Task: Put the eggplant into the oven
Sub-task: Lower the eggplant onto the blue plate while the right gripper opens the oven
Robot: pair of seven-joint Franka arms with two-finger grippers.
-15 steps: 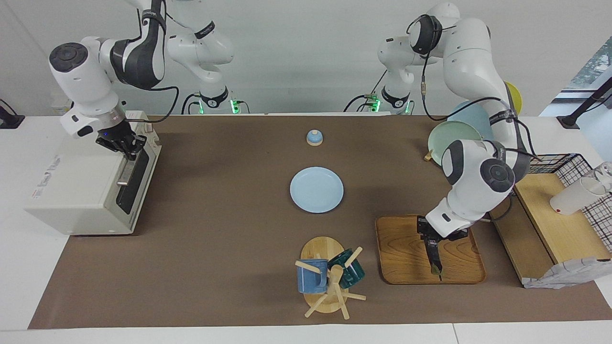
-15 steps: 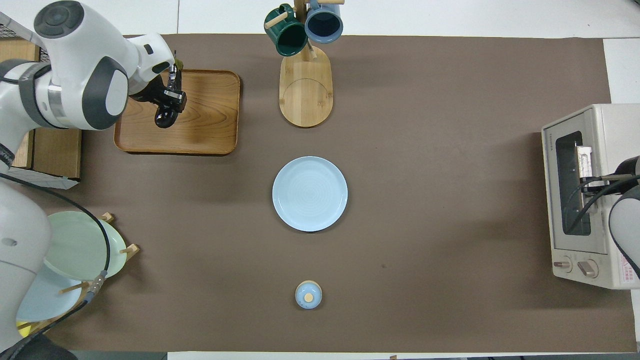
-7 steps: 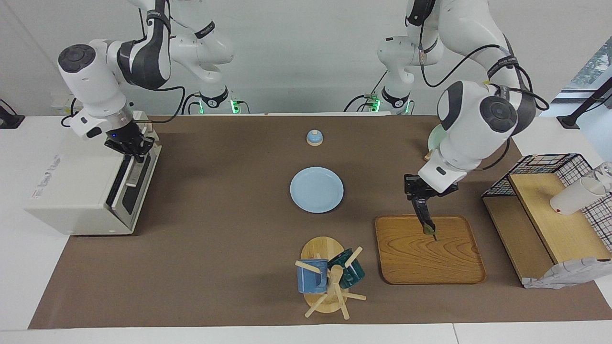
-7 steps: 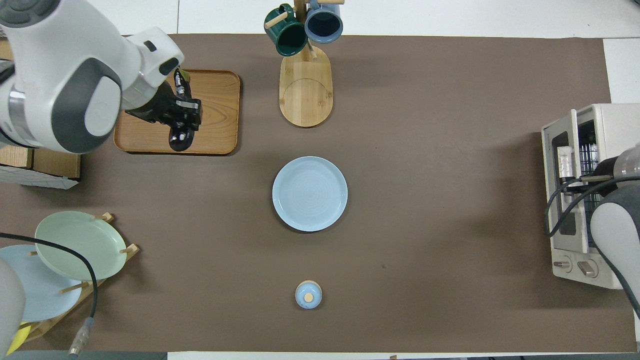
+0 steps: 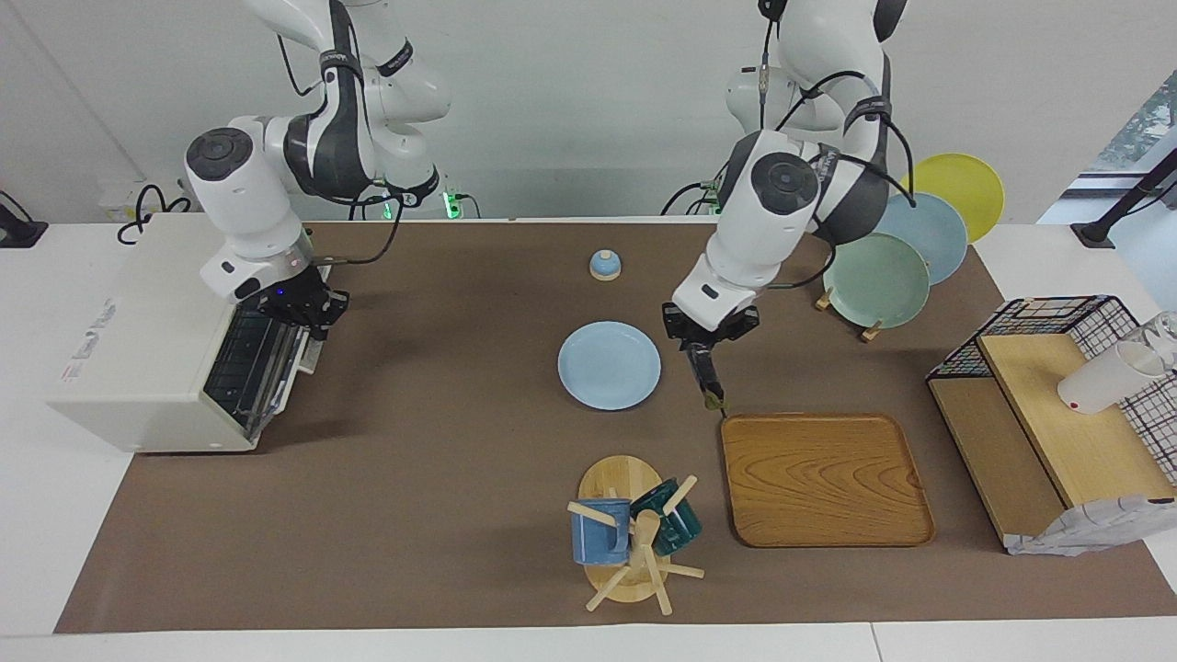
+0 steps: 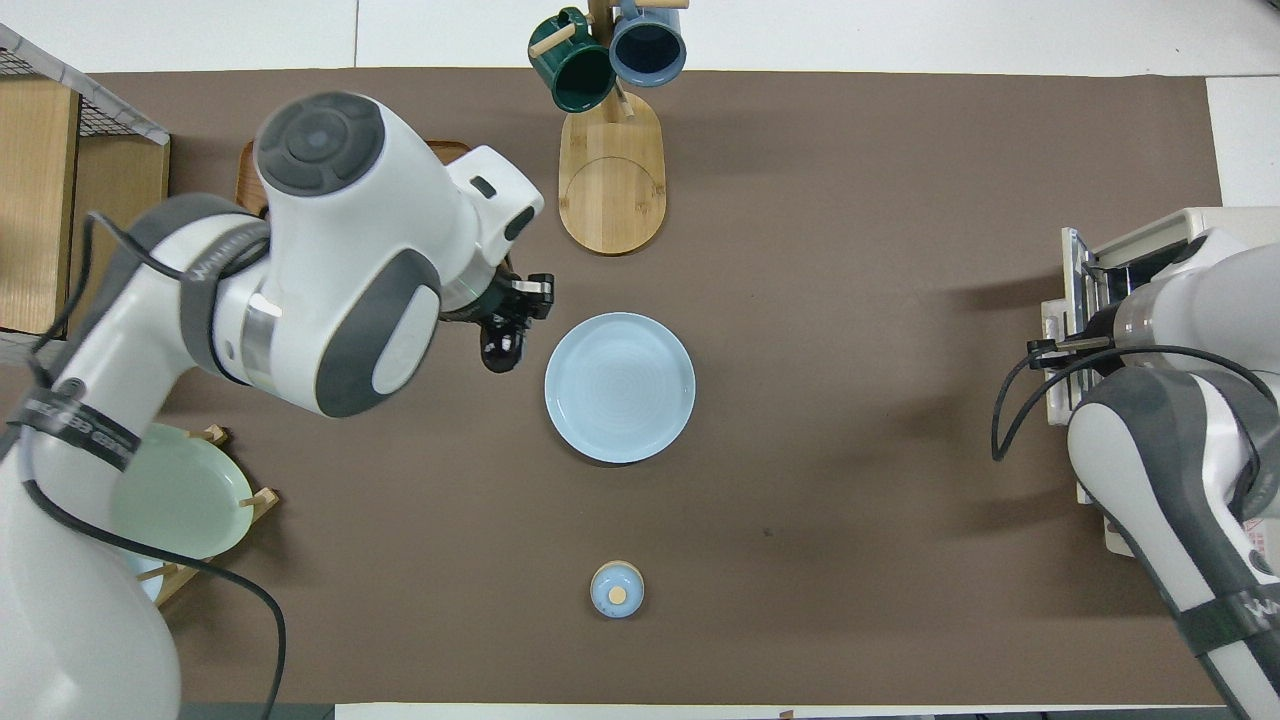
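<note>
Carrying is the step: left gripper (image 5: 706,366) pinches the eggplant (image 5: 710,379) over the mat beside the plate (image 5: 609,364). Right gripper (image 5: 303,313), apparently clamped on the door handle, holds the oven (image 5: 138,359) open. Next, cross to the rack.

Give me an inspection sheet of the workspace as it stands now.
Surface: brown mat.
Job's things: eggplant hangs from left end effector, between blue plate and wooden tray; oven door pulled down.
Clutter: mug stand, plate rack, wire basket, small lidded pot.
End effectors: left shut on eggplant; right end effector shut at oven door.
Cables: along both arms.
Surroundings: pale wall, black stands at the sides.
</note>
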